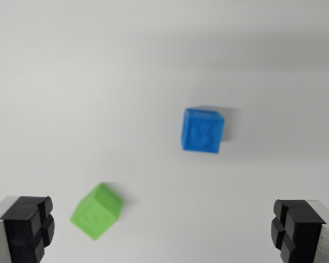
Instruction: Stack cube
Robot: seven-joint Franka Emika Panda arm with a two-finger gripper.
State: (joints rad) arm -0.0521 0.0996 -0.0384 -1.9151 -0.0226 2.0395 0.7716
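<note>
Fingers (pixel 27 227) of gripper (pixel 163 230) spread wide, empty; green cube (pixel 97 211) lies nearer, left of centre; blue cube (pixel 202 130) farther.

On the white counter (pixel 98 66), the green plastic cube (pixel 97 211) lies lower left of the blue plastic cube (pixel 202 130), well apart.

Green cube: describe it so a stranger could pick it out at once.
On the plain white table, look low in the wrist view, toward its left. The green cube sits there turned corner-on, just right of the left fingertip. Its only neighbour, the blue cube, lies apart, higher and to the right.
</note>
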